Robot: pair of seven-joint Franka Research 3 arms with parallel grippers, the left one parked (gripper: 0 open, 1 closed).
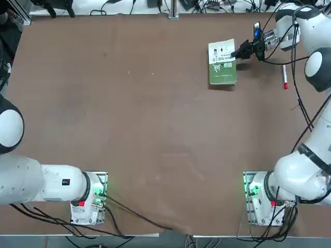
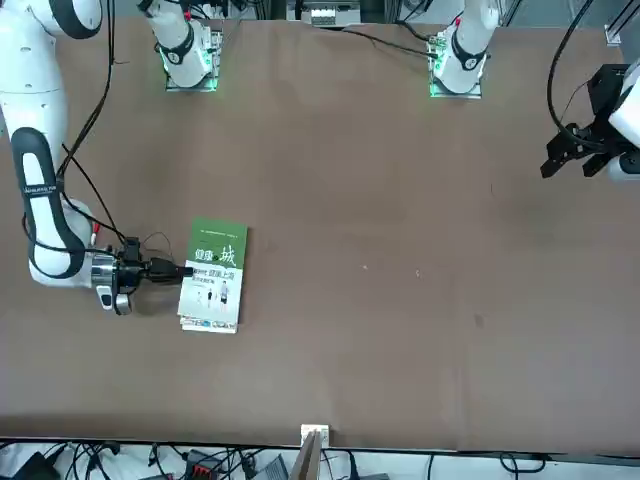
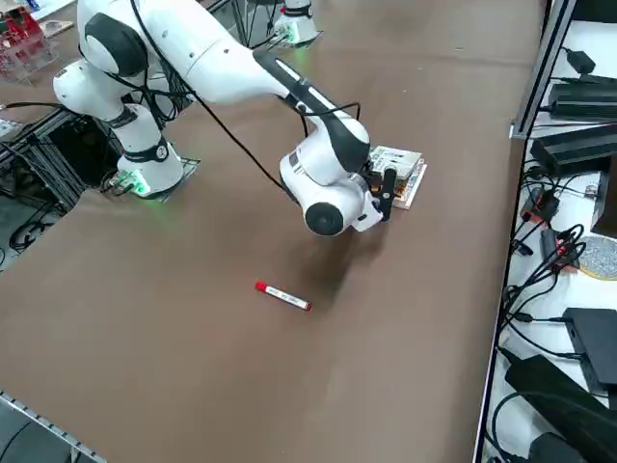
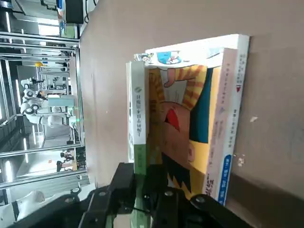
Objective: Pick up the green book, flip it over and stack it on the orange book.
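The right gripper (image 4: 142,190) has its fingers (image 4: 121,183) pinched shut on the green book (image 1: 222,62), gripping one long edge. That book is held over the orange book (image 4: 190,137) just ahead. The shallow bite may slip, or drag both across the bench (image 1: 129,129).

Two books at the worktop (image 1: 129,129), one green book (image 1: 223,63) held over one orange book (image 4: 190,128), and one red marker (image 1: 285,77) near them.
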